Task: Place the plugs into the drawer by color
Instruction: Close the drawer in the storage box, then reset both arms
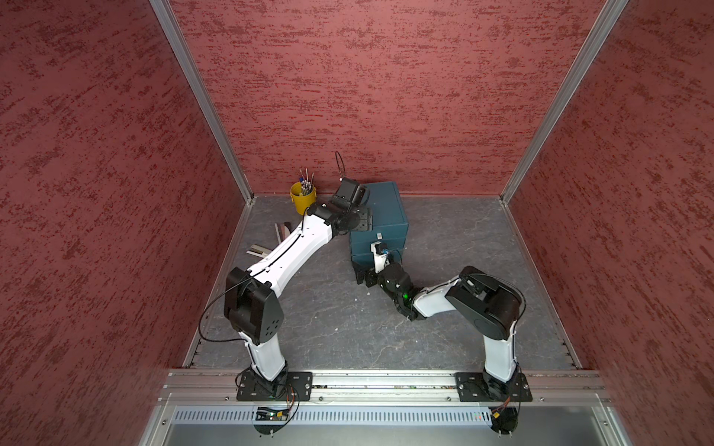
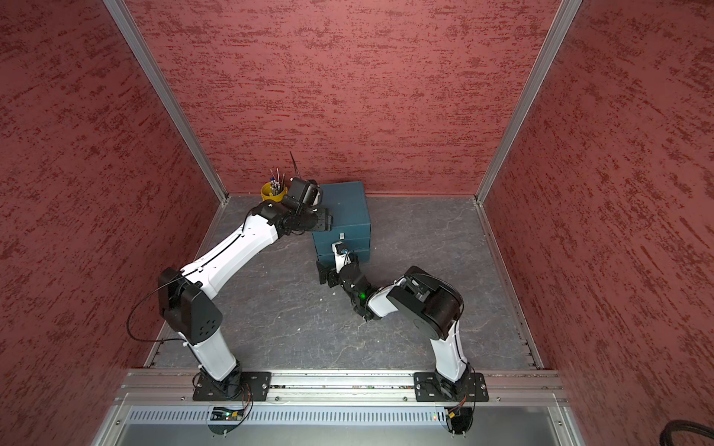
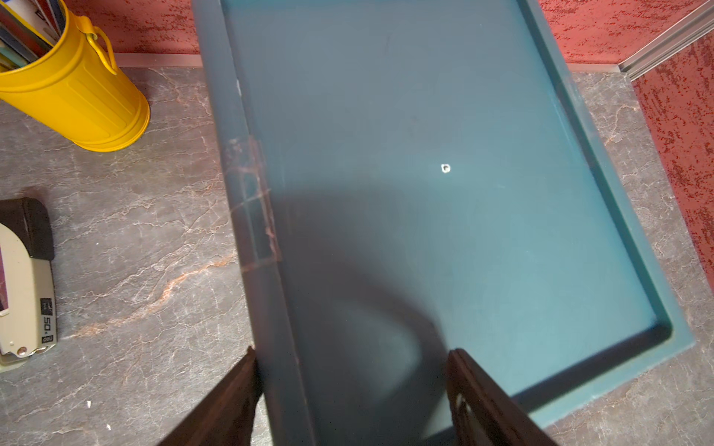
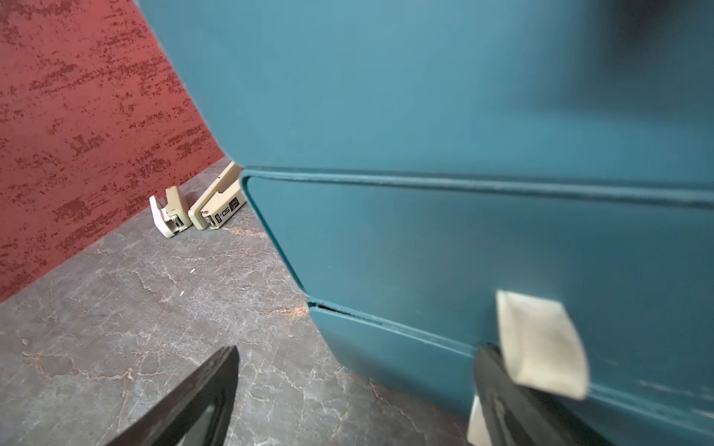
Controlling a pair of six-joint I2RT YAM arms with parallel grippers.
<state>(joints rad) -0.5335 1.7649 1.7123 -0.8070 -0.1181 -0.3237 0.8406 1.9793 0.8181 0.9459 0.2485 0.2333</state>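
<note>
In a top view no plugs are showing around the teal drawer cabinet (image 1: 386,216); the left wrist view is showing the left claw (image 3: 351,355) open and empty astride its top rim, perhaps bracing it; the right wrist view, the right claw (image 4: 359,349) gaping empty beside its pull tab (image 4: 541,343), seemingly readying a tug.

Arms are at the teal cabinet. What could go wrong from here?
The white pull tab sits at one finger of the open right hand, not centred; closing may miss it.
The open left hand is over the rim of the teal drawer cabinet, not clearly bracing it; the cabinet might slide when pulled.
</note>
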